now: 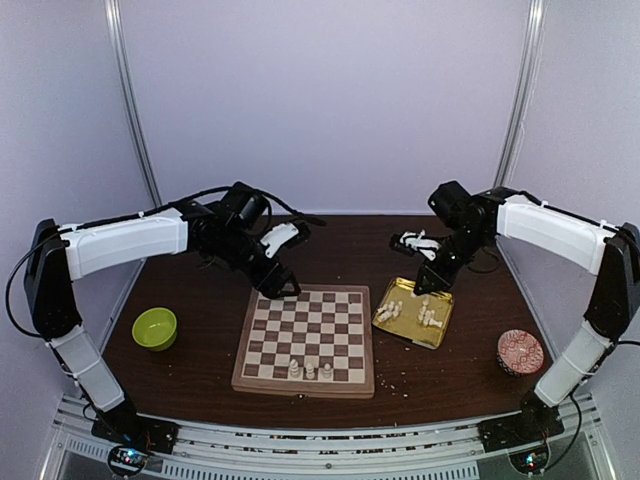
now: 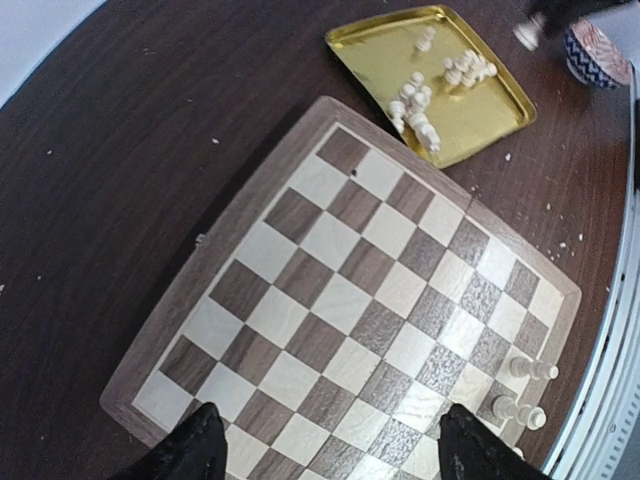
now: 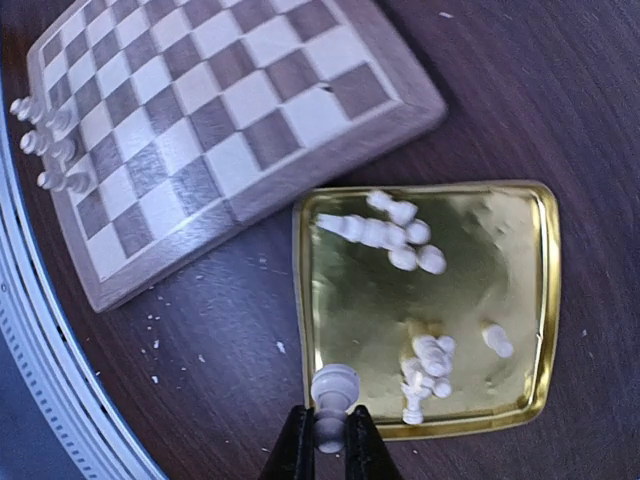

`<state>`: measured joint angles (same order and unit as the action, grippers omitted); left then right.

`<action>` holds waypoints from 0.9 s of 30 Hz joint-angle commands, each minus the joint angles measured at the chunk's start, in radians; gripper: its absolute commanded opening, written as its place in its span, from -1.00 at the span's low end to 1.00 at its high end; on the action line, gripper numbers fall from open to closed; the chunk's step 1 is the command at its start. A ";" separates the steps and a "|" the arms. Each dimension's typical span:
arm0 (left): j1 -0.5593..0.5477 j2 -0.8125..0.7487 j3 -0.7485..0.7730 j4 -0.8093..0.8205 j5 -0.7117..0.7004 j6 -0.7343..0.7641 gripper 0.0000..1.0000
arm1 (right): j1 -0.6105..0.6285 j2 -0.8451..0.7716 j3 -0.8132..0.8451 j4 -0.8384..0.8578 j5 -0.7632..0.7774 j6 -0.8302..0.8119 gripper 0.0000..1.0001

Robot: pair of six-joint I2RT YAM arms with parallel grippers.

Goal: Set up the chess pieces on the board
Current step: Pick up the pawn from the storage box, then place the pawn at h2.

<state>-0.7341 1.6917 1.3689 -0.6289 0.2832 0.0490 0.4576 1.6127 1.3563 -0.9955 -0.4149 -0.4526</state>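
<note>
Worktop (image 1: 340, 240): dark brown wood grain, matte, white specks scattered toward the near edge. Back wall (image 1: 320, 100) and side panels (image 1: 60, 120): plain pale lilac. Silver uprights (image 1: 128, 100) rise at both far corners. Slotted aluminium rail (image 1: 320, 440) runs along the near edge. Light is soft and even, shadows weak.

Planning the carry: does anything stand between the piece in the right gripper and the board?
Nothing visible does. The right gripper holds one chess piece over the gold tray's edge; only bare table with crumbs lies between it and the board. The open left gripper hangs over the board's far-left corner, off that side.
</note>
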 commanded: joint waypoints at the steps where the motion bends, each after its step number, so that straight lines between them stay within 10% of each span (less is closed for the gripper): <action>1: 0.078 -0.060 0.016 0.070 0.014 -0.084 0.49 | 0.193 -0.002 0.024 -0.055 0.151 -0.060 -0.93; 11: 0.199 -0.134 -0.012 0.103 -0.035 -0.192 0.50 | 0.468 0.166 0.083 -0.078 0.231 -0.061 -0.92; 27: 0.199 -0.169 -0.019 0.092 -0.078 -0.179 0.50 | 0.566 0.354 0.260 -0.130 0.270 -0.049 -0.92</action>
<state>-0.5339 1.5635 1.3628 -0.5663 0.2253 -0.1261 1.0050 1.9392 1.5909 -1.0939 -0.1665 -0.5018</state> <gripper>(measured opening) 0.750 0.072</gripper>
